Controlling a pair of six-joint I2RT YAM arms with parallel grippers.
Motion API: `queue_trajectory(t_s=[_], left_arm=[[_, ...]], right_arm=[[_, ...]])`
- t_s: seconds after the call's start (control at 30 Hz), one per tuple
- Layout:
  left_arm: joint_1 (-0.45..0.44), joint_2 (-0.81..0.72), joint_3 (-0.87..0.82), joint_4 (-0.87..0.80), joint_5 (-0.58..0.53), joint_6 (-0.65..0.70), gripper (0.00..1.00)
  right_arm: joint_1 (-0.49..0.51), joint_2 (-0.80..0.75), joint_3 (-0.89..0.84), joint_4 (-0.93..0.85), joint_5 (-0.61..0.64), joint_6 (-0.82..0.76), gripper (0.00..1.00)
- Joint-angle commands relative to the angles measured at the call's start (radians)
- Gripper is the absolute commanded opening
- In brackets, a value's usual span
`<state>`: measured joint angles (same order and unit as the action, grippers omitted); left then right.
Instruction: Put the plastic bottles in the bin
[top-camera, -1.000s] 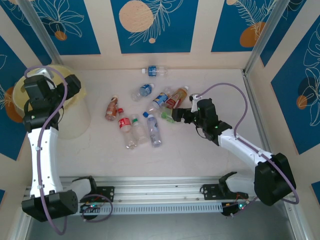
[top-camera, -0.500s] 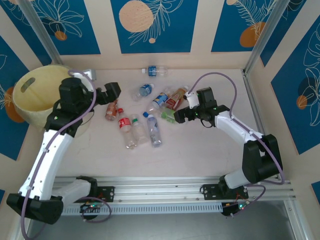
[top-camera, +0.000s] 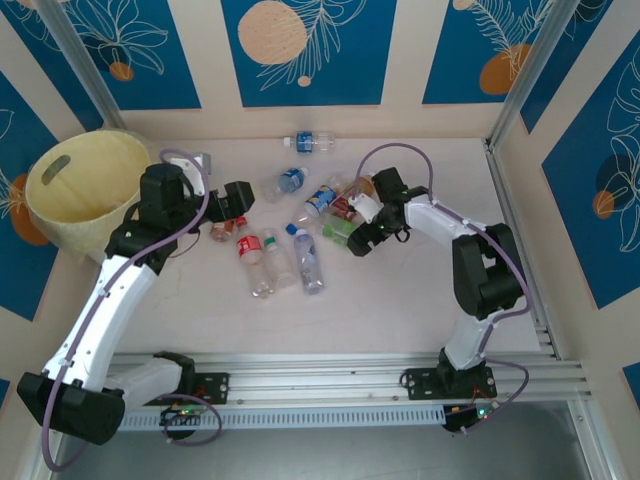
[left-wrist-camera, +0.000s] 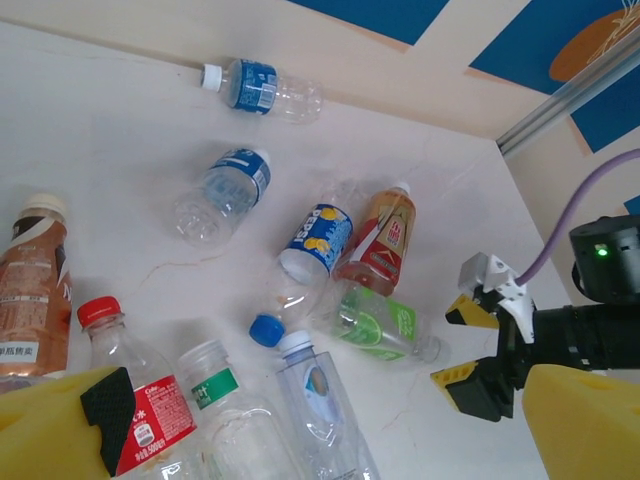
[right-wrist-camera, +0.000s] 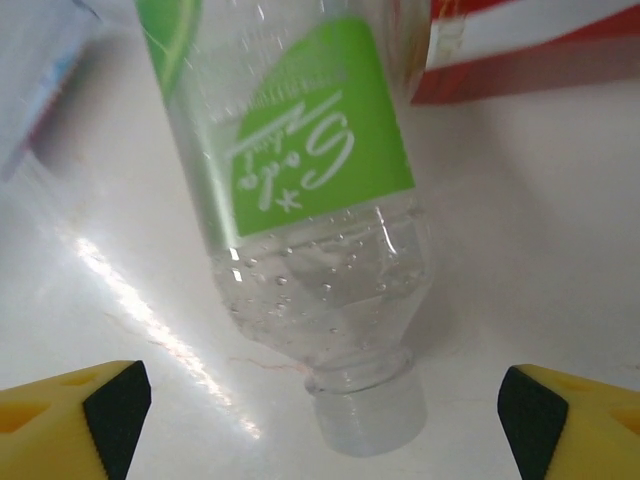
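Two wide-open, empty jaw pairs: your left gripper (top-camera: 243, 200) hovers to the left; your right gripper (right-wrist-camera: 320, 405) straddles the neck of the clear green-labelled plastic bottle (right-wrist-camera: 300, 180). Seemingly the grasp step: close squarely next.

Both arms (top-camera: 100, 305) are white with black joints. A purple cable (top-camera: 400, 147) loops along each one. The gripper fingers (right-wrist-camera: 50, 415) are yellow with black pads, and a small green light (left-wrist-camera: 600, 250) glows on one arm.
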<state>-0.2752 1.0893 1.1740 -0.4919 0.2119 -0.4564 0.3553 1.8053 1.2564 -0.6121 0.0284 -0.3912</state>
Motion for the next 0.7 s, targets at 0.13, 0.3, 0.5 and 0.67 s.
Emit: queue_trajectory(t_s=[0.13,0.3,0.5,0.67], left_arm=[[-0.009,-0.039,0.002,-0.011,-0.046,0.048,1.0],[-0.009,-0.044,0.002,-0.016,-0.066,0.06,1.0],[-0.009,-0.033,-0.004,-0.02,-0.065,0.063,1.0],[-0.009,-0.017,-0.005,-0.024,-0.06,0.062,1.0]], right_arm=[[0.04,0.094,0.03,-0.035,0.064,-0.142,0.84],[0.055,0.119,-0.007,0.051,0.12,-0.174,0.67],[0.064,0.123,-0.05,0.096,0.152,-0.228,0.57],[0.085,0.04,-0.119,0.163,0.124,-0.262,0.47]])
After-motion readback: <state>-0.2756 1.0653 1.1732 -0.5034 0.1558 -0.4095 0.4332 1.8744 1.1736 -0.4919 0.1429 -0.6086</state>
